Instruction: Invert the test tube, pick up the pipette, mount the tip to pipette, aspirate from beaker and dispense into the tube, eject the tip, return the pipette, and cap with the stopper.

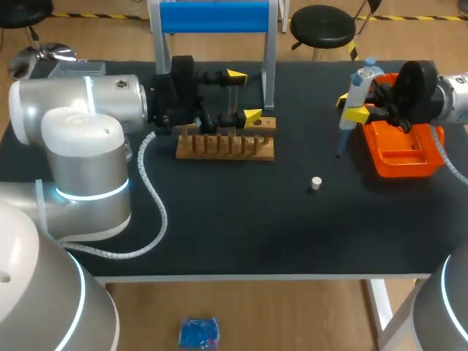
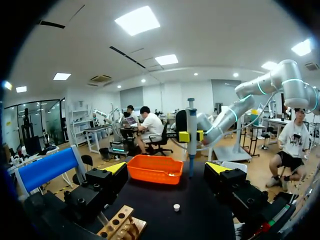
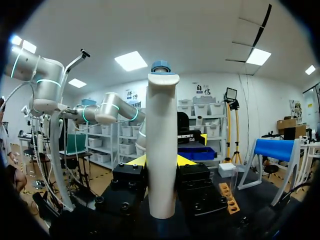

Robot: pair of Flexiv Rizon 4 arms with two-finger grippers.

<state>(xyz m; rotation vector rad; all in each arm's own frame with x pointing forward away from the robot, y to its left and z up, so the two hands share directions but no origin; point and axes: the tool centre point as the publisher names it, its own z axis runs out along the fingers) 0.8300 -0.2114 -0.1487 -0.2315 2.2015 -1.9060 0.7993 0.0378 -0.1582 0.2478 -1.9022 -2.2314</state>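
Pipette (image 1: 358, 84) is held upright, clamped in the right pincer (image 1: 349, 106), near the orange tray (image 1: 401, 170); pick-up is judged done, and tip mounting is expected next, calling for straight alignment. Left pincer (image 1: 244, 95) is set apart above the wooden rack (image 1: 225, 146). Counted: one pipette, one stopper (image 1: 316, 183) on the bench (image 1: 219, 219), one wooden rack, one orange tray, two pincers.

Desk (image 1: 241, 234): matt black top, pale front edge, white leg at my near right. Floor (image 1: 256, 314) under it is light wood. A black round stool (image 1: 322, 28) stands beyond the far edge. In the left wrist view I see a white ceiling with square light panels (image 2: 138, 20), lit.
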